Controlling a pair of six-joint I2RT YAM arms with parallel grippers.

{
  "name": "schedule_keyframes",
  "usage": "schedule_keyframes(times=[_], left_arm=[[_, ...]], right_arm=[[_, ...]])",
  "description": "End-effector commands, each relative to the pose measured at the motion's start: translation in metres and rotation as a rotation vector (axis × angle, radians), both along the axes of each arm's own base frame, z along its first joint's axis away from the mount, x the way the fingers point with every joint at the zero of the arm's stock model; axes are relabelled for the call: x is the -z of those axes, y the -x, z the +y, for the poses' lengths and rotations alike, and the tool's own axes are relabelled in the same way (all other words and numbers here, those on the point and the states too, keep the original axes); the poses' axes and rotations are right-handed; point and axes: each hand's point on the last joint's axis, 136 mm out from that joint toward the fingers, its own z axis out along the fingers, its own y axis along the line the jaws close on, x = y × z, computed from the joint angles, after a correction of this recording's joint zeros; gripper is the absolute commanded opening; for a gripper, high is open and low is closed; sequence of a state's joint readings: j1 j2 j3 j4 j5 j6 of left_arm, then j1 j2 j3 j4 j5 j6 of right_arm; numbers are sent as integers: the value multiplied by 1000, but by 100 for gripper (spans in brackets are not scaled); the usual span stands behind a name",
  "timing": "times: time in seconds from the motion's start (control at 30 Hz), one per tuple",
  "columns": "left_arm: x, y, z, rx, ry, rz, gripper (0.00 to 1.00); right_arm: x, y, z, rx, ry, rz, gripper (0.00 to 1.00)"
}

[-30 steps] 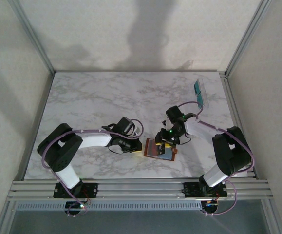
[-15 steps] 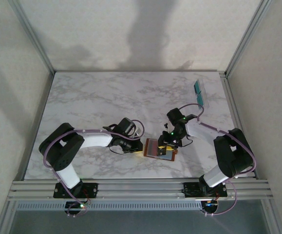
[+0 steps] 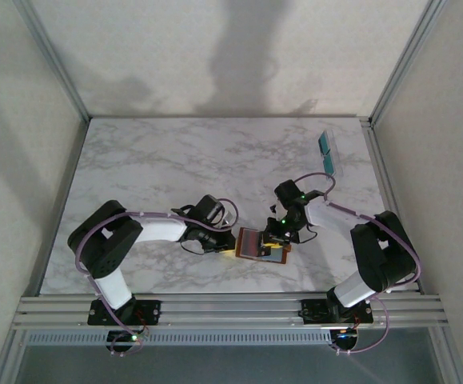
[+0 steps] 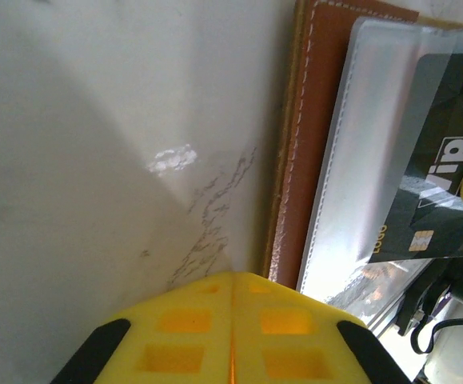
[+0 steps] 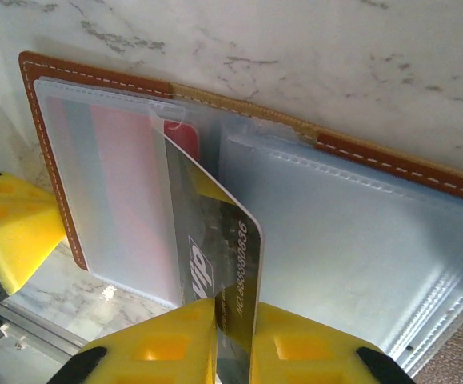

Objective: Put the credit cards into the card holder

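The card holder (image 3: pixel 257 244) lies open on the marble, a tan-brown wallet (image 5: pixel 375 156) with clear inner sleeves. A red credit card (image 5: pixel 181 134) sits inside its left sleeve. My right gripper (image 5: pixel 231 340) is shut on a dark card with gold trim and "vip" print (image 5: pixel 215 240). The card stands on edge, its far end at the sleeve opening near the wallet's fold. My left gripper (image 4: pixel 233 282) is shut with nothing between its fingers, its tips at the wallet's leather edge (image 4: pixel 299 160). The dark card (image 4: pixel 439 184) also shows there. From above, the left gripper (image 3: pixel 229 245) and right gripper (image 3: pixel 276 238) flank the wallet.
A clear oblong tray (image 3: pixel 328 154) with teal cards (image 3: pixel 325 144) stands at the back right by the frame rail. Frame walls close in the table on the left, right and back. Open marble lies behind and to the left of the wallet.
My right gripper's fingers have closed in on the dark card, and its wrist has settled slightly lower over the wallet. The left arm has hardly moved.
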State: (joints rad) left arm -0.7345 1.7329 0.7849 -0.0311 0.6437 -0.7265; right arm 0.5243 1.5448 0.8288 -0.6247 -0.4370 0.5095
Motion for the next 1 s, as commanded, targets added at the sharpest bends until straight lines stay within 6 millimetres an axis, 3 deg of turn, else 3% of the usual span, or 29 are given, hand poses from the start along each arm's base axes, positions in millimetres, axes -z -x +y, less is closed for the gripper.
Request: schedule_keyframes(times=[0.0,0.4,0.57,0.77,0.9,0.97], left_arm=[[-2,-1,-10,9,16,-3,7],[6,7,-3,3,-21,6,6],[4,9,-3,8,-26,4,5],[5,10,-1,14,-36,6,5],[5,11,-2,10,-26,11,4],[5,11,-5,17,-20,12,5]], right_arm=[[10,10,-2,0,8,34,16],[26,10,9,45,-45,77,14],[26,6,8,92,-46,55,18],[15,6,-7,84,28,11,31],[10,9,-12,67,53,5,29],[10,9,-12,68,44,1,22]])
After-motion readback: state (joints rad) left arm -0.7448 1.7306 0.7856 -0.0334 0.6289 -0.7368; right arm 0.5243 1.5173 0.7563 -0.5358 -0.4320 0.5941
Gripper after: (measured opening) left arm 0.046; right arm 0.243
